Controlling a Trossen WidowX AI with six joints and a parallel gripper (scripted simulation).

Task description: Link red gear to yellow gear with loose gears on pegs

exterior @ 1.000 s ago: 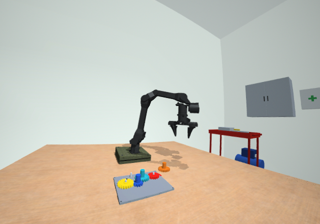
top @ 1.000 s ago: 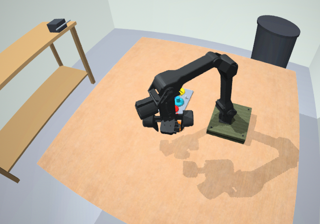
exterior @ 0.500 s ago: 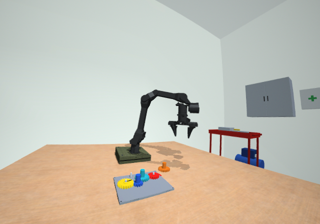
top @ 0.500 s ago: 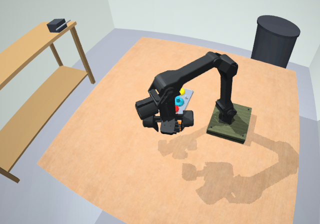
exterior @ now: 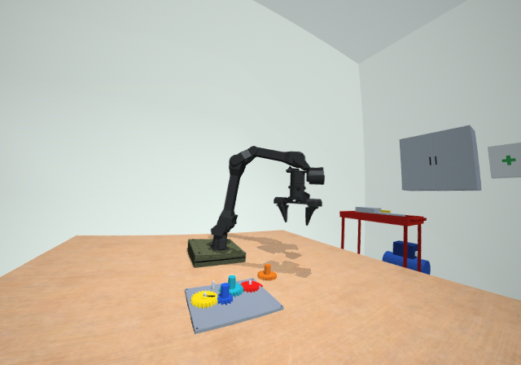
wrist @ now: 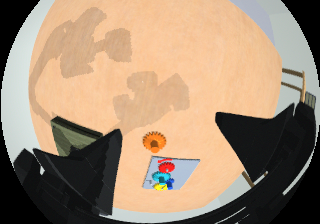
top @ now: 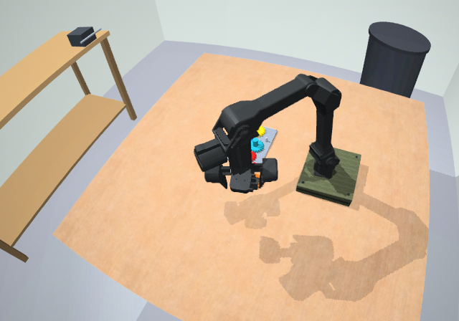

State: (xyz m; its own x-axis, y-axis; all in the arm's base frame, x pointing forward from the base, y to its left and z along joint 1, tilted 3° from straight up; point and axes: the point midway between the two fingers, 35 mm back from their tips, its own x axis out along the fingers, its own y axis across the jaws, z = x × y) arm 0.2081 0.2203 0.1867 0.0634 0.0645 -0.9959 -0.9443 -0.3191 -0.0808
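On the grey board (exterior: 235, 314) (wrist: 187, 170) a red gear (exterior: 250, 286) (wrist: 166, 167), a cyan gear (exterior: 236, 290) (top: 257, 146) (wrist: 160, 176), a blue gear (exterior: 225, 296) (wrist: 170, 184) and a yellow gear (exterior: 203, 299) (top: 261, 130) (wrist: 160, 187) sit in a row, each seeming to touch its neighbour. A bare peg (exterior: 213, 284) (top: 267, 139) stands near the yellow and cyan gears. An orange gear (exterior: 267, 274) (wrist: 154, 141) stands on the table off the board. My gripper (exterior: 296, 222) is open and empty, high above the table; in the wrist view its fingers are wide apart.
The arm's green base (top: 348, 169) (exterior: 216, 257) stands beside the board. In the top view the arm hides much of the board. A wooden shelf (top: 55, 143), a dark bin (top: 392, 61) and a red side table (exterior: 383, 217) stand off the table.
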